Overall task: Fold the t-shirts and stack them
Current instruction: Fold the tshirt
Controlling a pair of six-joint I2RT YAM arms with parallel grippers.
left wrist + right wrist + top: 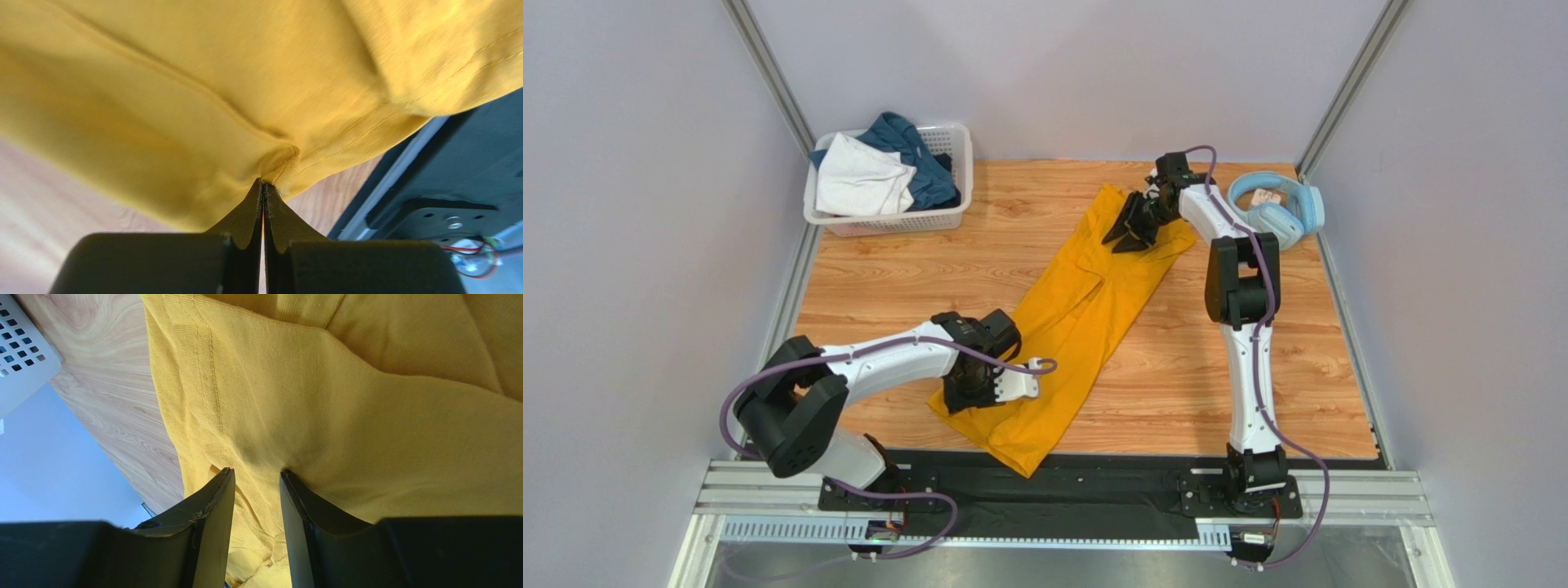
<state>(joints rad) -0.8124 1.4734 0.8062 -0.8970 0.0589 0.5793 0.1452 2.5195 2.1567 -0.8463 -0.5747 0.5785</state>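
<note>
The left gripper [264,184] is clenching tight on a small pucker of the large mustard-yellow cloth t-shirt [184,92], its fingers meeting on only a nip of fabric close to a stitched hem. The right gripper [256,473] is standing with its jaws apart, astride a ridge of the same shirt at its far end. As far as I can judge, it is not yet pinching anything.

The shirt is lying as a long, narrow strip slanting across the pale wooden tabletop [891,282]. Its near corner is reaching the black mounting plate [1112,472] by the arm bases.

The main risk is sitting in that thin left-hand hold. So little cloth is being caught that a lift may be pulling it free, or raising only the top layer so that the fold is opening. If only one arm is hauling while the other is gripping nothing, the strip is likely to be twisting or dragging. A pull toward the bases may be snagging the near corner on the plate's edge.

The light-blue padded headphones [1277,202] are lying just beside the right arm, where a wide swing may be knocking them.
</note>
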